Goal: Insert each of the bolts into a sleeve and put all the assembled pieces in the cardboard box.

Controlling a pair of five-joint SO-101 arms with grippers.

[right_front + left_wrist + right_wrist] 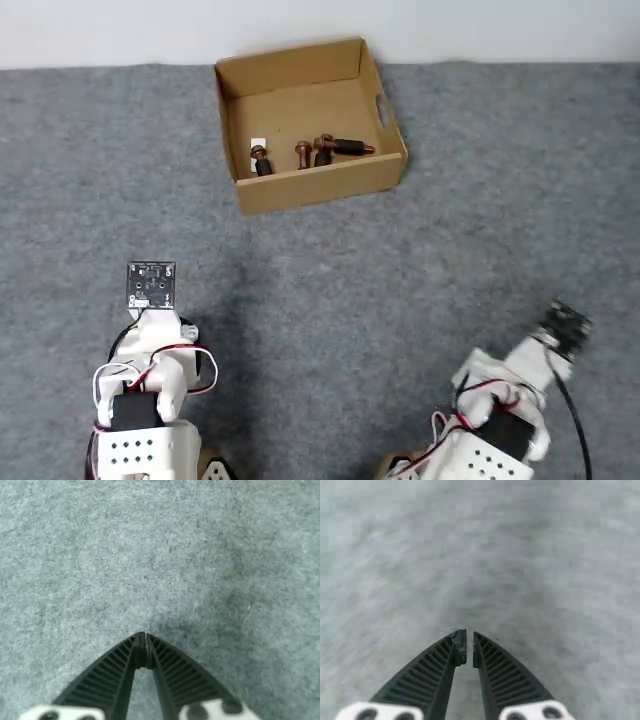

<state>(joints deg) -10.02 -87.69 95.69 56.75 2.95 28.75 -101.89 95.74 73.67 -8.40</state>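
1. The cardboard box [320, 186] sits by the far edge of the grey carpet [400, 300], about midway along it, open at the top.
2. Inside it, brownish bolt-and-sleeve pieces [345, 147] lie in a loose row against the box's near wall. I count three, maybe four; they are too small for me to be sure each bolt is fully home in its sleeve.
3. Every bolt and sleeve I can make out is already in that box, so the job looks finished, or as good as. At most a last check remains.
4. The left arm [150, 380] is folded low at the near edge towards the left corner. The left gripper [142, 652] points down at bare carpet, its tips pressed together on nothing.
5. The right arm [505, 400] is at the near edge towards the right corner. The right gripper [469, 650] is all but together, a sliver between the tips, and holds nothing.
6. The carpet is a plain, felt-like grey that meets a white wall [500, 30] along its far edge.
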